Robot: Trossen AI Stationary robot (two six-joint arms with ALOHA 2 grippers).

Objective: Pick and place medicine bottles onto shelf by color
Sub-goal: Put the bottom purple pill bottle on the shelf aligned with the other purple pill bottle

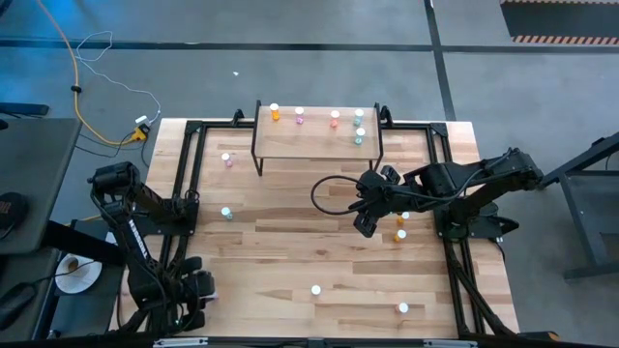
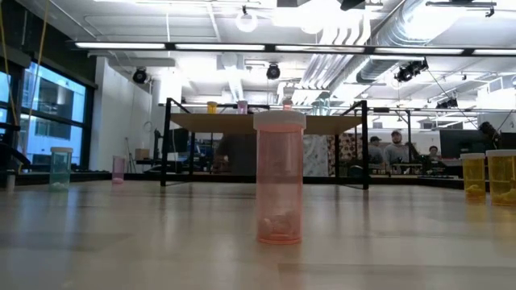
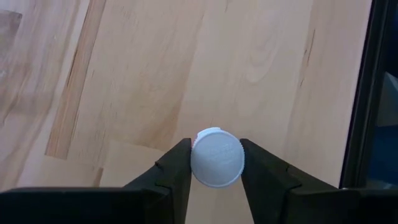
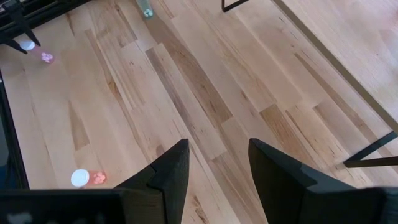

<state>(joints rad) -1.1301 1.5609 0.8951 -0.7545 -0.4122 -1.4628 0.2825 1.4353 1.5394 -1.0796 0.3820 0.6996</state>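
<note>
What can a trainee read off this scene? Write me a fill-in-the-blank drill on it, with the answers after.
1. The left pincer is closed on a bottle by its ___ cap.
2. The right pincer hangs over the table with ___ between its fingers.
3. The shelf carries ___ bottles.
4. In the low view, the nearest bottle stands ___.

Missing words: white; nothing; five; upright

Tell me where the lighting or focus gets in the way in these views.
Low view: bright ceiling lights flare, the near pink bottle is fairly sharp and the room behind is slightly soft. Left wrist view: the left gripper and white cap are evenly lit. High view: the floor is dark around the table.
</note>
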